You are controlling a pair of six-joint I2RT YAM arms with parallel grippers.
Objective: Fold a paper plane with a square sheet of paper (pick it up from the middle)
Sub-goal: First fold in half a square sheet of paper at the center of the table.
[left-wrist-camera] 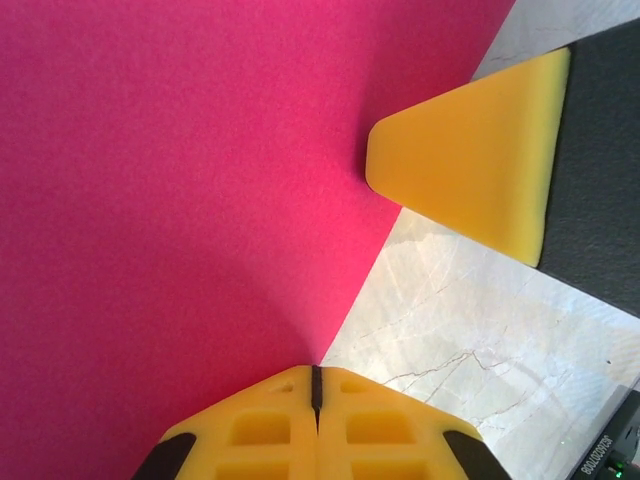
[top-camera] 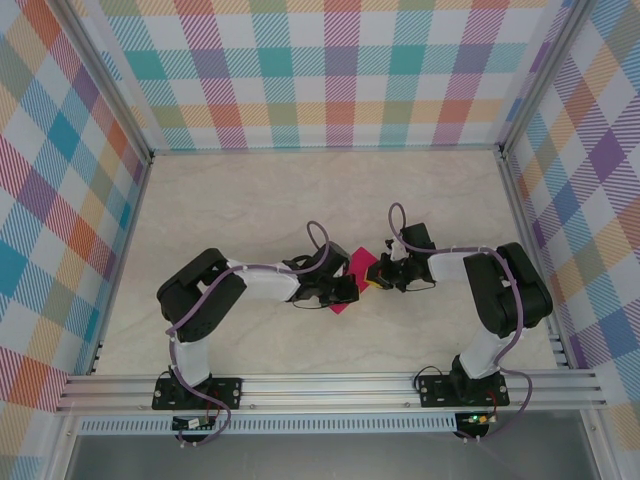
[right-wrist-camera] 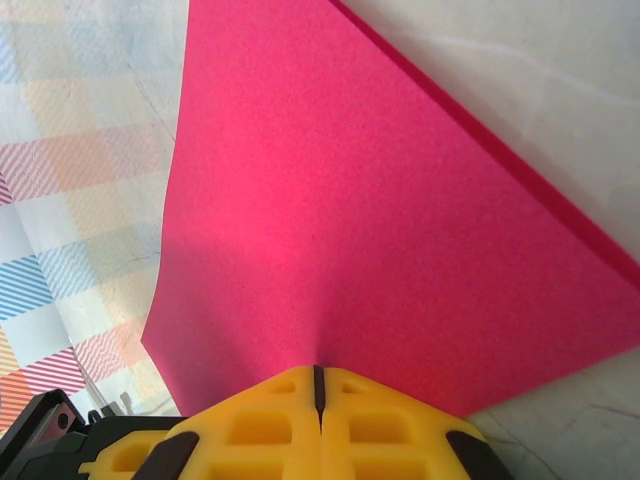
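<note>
The square sheet of paper (top-camera: 356, 263) is magenta-pink and held on the table between both grippers at mid-table. My left gripper (top-camera: 349, 289) is shut on one edge of it; in the left wrist view the closed pads (left-wrist-camera: 290, 420) pinch the sheet (left-wrist-camera: 180, 180) at its edge. From the opposite side my right gripper (top-camera: 376, 272) is shut on the sheet (right-wrist-camera: 380, 220), its yellow pads (right-wrist-camera: 345, 425) pressed together on it. A darker second layer shows along the sheet's upper right edge. One right-gripper finger (left-wrist-camera: 470, 160) shows past the sheet in the left wrist view.
The marble-patterned table (top-camera: 250, 200) is ringed by checked walls (top-camera: 340, 70) at the back and both sides. An aluminium rail (top-camera: 330, 390) with both arm bases runs along the near edge.
</note>
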